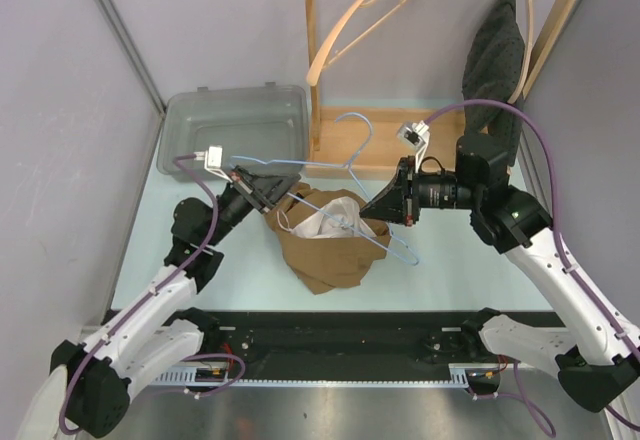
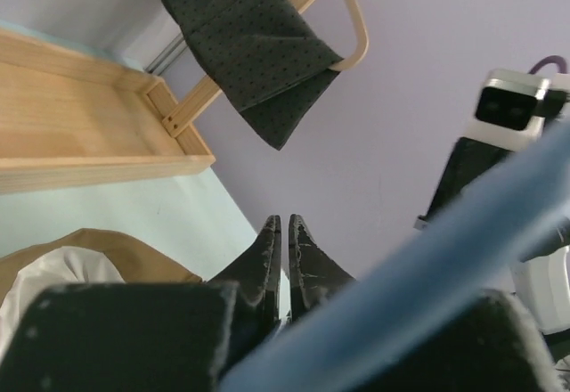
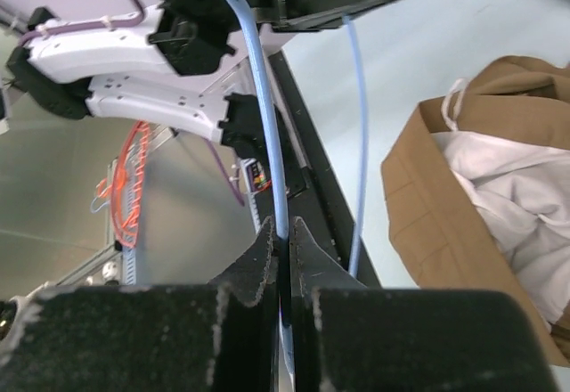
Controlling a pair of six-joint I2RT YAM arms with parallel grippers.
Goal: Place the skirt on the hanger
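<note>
A blue wire hanger hangs in the air between my two grippers, hook pointing to the back. My left gripper is shut on its left end; in the left wrist view the fingertips stand together and the hanger crosses as a blurred blue bar. My right gripper is shut on the hanger's right arm, the wire pinched between its tips. The brown skirt with white lining lies crumpled on the table below the hanger, also in both wrist views.
A grey plastic bin stands at the back left. A wooden rack at the back carries an empty wooden hanger and a dark dotted garment on another hanger, also in the left wrist view.
</note>
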